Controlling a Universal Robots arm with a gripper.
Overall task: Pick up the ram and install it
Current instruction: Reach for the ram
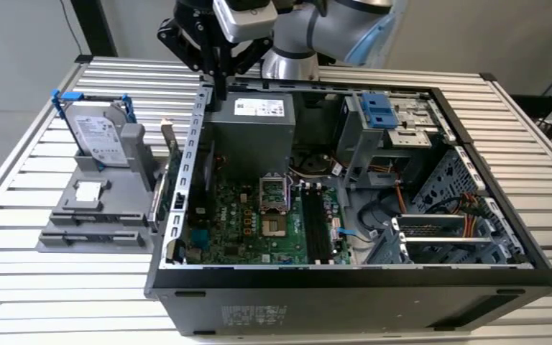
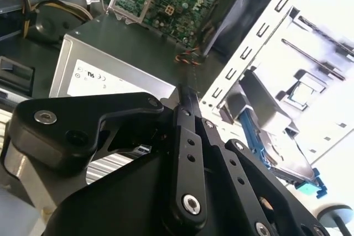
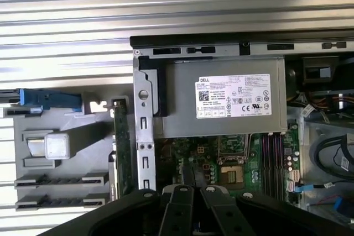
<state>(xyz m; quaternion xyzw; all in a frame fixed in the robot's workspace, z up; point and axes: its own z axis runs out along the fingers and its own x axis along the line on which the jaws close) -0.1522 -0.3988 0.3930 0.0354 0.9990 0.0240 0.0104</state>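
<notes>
The ram point(image 3: 121, 153) stands on edge against the grey holder point(image 3: 61, 153), just outside the case wall point(image 3: 142, 136) (in the exterior view, nine o'clock of the motherboard point(image 1: 247, 215)). The gripper point(image 1: 221, 85), fingers pressed together and holding nothing, hangs at the ram's one o'clock, by the power supply point(image 1: 256, 129).

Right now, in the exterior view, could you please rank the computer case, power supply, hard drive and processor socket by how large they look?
Largest to smallest:
1. computer case
2. power supply
3. hard drive
4. processor socket
The last two look clearly different in size, so that order is sure.
</notes>
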